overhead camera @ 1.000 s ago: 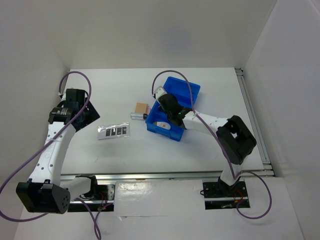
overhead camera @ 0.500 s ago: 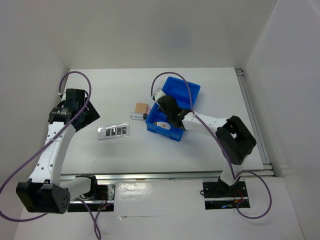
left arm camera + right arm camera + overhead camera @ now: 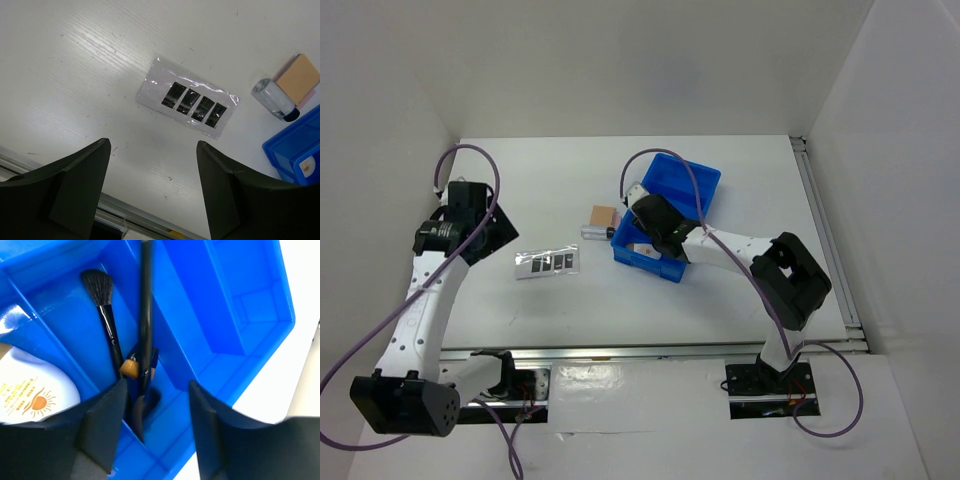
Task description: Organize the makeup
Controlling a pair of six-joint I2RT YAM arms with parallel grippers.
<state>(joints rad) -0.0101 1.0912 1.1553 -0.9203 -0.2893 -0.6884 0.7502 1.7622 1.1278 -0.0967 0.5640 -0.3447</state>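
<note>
Right fingers parted, brush free between them in bin beside second brush; left fingers wide above palette, apparently the next pick.

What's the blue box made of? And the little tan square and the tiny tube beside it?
The bin looks like hard, glossy plastic: smooth moulded walls with bright reflections. The pad seems soft, matte foam or sponge: no shine, though that's a guess. The tube looks silvery, metal or clear plastic, with a dark cap; its gleam leaves that open.
</note>
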